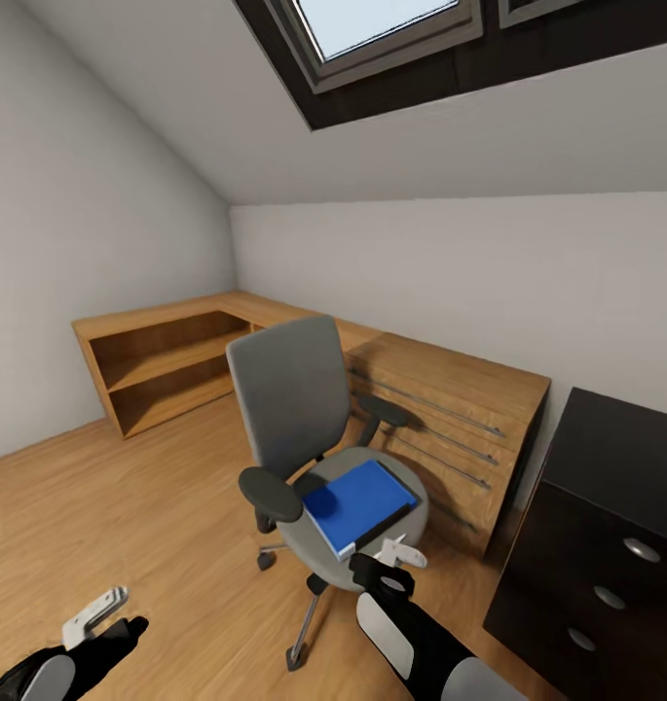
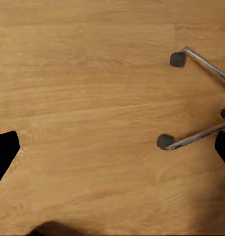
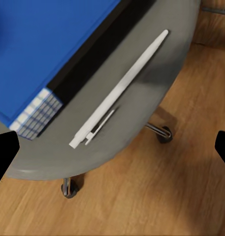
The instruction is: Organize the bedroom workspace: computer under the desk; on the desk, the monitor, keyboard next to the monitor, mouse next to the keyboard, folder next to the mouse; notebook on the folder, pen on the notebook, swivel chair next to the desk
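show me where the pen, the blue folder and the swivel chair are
pen (image 3: 119, 88): right wrist view, middle of its barrel
folder (image 1: 357, 501): head view, centre of its blue cover
swivel chair (image 1: 289, 389): head view, grey backrest

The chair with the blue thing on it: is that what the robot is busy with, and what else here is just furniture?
Part of the job:
- swivel chair
- blue folder lying on its seat
- white pen on the seat beside the folder
- black desk drawer unit
- right tool, hovering at the seat's edge

Just standing about:
- wooden drawer chest
- wooden shelf
- skylight
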`<state>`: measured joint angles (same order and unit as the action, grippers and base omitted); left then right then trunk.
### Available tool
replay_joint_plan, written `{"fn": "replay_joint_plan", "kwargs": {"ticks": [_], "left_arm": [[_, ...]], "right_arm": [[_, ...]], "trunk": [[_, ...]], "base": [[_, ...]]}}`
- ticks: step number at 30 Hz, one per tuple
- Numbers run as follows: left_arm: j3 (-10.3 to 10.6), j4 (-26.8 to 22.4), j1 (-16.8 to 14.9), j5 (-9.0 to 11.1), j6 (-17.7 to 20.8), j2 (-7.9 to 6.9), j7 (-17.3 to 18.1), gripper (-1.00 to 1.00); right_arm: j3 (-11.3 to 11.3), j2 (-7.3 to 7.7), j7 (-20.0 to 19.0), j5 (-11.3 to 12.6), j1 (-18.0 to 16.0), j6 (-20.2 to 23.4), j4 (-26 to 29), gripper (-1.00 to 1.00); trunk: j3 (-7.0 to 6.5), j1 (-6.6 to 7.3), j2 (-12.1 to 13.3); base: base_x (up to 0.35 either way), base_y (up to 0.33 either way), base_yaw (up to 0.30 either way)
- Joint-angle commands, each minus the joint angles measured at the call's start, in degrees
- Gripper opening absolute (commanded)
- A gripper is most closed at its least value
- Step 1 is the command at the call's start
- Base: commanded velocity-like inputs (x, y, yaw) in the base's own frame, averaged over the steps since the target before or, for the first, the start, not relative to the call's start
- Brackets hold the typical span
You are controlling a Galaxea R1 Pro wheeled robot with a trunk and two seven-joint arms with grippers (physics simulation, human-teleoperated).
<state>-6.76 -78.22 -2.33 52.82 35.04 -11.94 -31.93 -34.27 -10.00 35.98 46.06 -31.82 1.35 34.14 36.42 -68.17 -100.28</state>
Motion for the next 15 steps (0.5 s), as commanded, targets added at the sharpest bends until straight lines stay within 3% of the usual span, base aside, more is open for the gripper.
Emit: {"fn": "replay_joint_plan", "kwargs": {"ticks": [1,2,3,7,15], "left_arm": [[0.24,2.9,-0.04,-1.22,-0.47,0.08,-0.47,1.0],[0.75,5.67,-0.04,-4.45,-2.42,0.16,-0.42,1.0],[2.25,8.43,-0.04,-10.51,-10.17,0.5,-0.18,1.0],[4.82,8.84,-0.04,-11.56,-12.0,1.2,-0.23,1.0],[5.5,9.03,-0.04,-11.77,-12.36,2.39,-0.47,1.0]], "right_arm": [[-0.16,0.0,0.43,0.08,-0.06,-0.15,0.04,1.0],[-0.09,0.0,0.5,0.04,-0.04,-0.39,0.0,1.0],[0.06,0.0,0.57,0.0,-0.07,-0.54,-0.03,1.0],[0.08,0.0,0.51,-0.01,-0.05,-0.55,-0.04,1.0],[0.08,0.0,0.33,-0.1,-0.06,-0.77,-0.14,1.0]], "trunk": [[0.24,-0.22,-0.45],[0.42,-0.44,-0.85],[0.6,-0.66,-1.25],[1.32,-1.54,-2.86],[2.75,-3.3,-6.06]], "base": [[0.0,0.0,0.0],[0.0,0.0,0.0],[0.0,0.0,0.0],[0.0,0.0,0.0],[0.0,0.0,0.0]]}}
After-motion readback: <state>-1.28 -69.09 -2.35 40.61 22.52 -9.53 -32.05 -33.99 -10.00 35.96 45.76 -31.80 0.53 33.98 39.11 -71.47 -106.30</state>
